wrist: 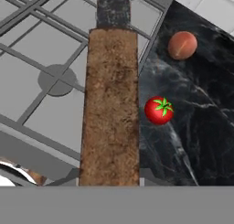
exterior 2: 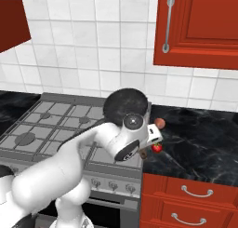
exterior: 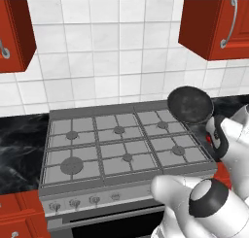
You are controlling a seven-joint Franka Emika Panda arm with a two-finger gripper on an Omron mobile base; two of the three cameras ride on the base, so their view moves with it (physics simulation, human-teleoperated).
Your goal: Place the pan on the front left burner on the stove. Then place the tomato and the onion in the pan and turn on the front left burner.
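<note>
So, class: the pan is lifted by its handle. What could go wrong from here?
1. The tool grips the far end of the handle, so the pan might tip or twist.
2. The front left burner lies across the stove; the pan could catch a grate.
3. The swing could knock the tomato or onion.

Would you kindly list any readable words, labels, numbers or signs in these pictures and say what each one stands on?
None can be read.
The white arm carries a small dark mark, too blurred to read.
The stove knobs show no legible markings.
</note>
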